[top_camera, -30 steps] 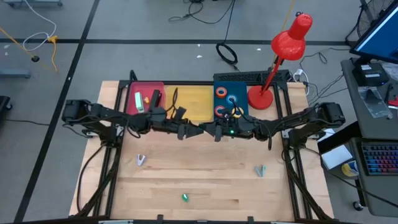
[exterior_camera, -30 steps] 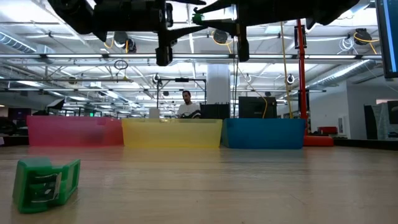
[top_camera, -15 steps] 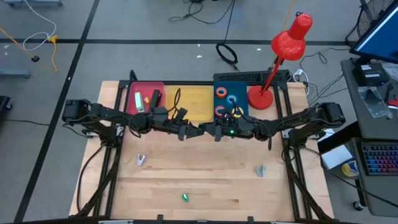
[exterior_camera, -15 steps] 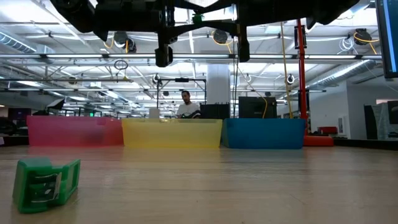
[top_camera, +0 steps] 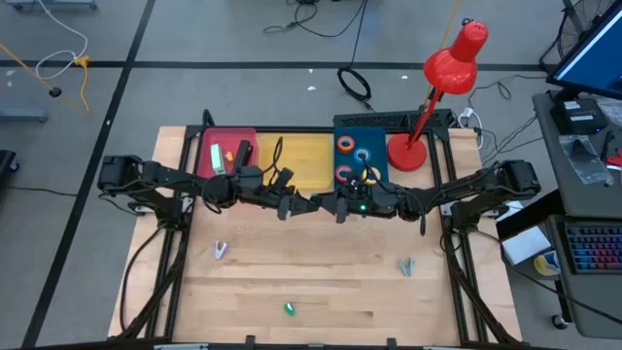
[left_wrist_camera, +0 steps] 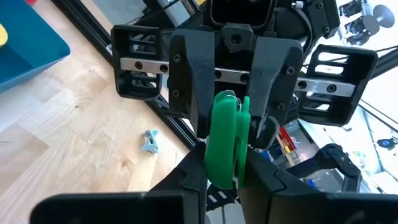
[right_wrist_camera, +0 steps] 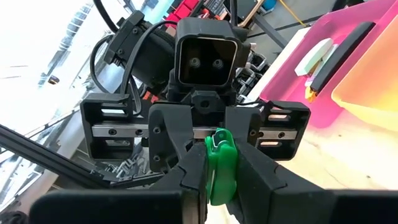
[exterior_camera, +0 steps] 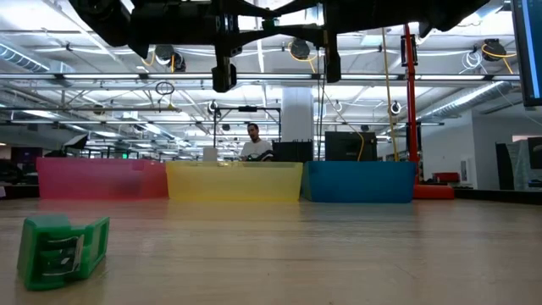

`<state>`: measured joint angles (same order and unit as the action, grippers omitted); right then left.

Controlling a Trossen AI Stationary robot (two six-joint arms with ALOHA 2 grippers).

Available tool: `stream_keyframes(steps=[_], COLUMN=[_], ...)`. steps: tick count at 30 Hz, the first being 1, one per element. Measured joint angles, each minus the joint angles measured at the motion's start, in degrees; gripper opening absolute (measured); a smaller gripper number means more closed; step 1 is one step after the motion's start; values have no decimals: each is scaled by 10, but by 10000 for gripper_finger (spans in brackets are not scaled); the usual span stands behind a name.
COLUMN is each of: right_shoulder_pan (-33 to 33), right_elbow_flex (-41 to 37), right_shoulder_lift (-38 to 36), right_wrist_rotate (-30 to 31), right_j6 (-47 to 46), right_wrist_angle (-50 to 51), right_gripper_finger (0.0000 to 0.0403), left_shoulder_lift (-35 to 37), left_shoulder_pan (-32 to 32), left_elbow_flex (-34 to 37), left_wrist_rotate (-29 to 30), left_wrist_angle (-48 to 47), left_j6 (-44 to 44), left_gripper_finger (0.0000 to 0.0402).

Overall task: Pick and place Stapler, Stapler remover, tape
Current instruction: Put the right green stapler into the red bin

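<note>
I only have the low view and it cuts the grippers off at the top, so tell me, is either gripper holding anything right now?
Observer: Yes. The right gripper is shut on a green stapler remover, in the air above the table.
Operator: And the left gripper?
Observer: The left gripper faces it tip to tip and is shut on the same stapler remover.
Operator: Is there anything inside the blue bin? I only see its wall.
Observer: Tape rolls lie in the blue bin.
</note>
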<state>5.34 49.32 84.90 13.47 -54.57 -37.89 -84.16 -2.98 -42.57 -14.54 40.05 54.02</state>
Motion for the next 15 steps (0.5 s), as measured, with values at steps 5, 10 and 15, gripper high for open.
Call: stream_keyframes(steps=[5,10,15], right_shoulder_pan=[0,0,1], right_elbow_flex=[0,-1,-1], right_shoulder_lift=[1,2,2], right_wrist_rotate=[-2,-3,-5], right_j6=[29,43,45], right_wrist_angle=[-5,-8,0], right_gripper_finger=[65,102,144], left_shoulder_lift=[0,1,1], left_shoulder_pan=[0,0,10], left_elbow_flex=[0,0,0], left_wrist_rotate=[-1,-4,-5], left_wrist_angle=[-9,-10,-13], left_j6=[-15,-19,-18], left_gripper_finger=[57,57,57])
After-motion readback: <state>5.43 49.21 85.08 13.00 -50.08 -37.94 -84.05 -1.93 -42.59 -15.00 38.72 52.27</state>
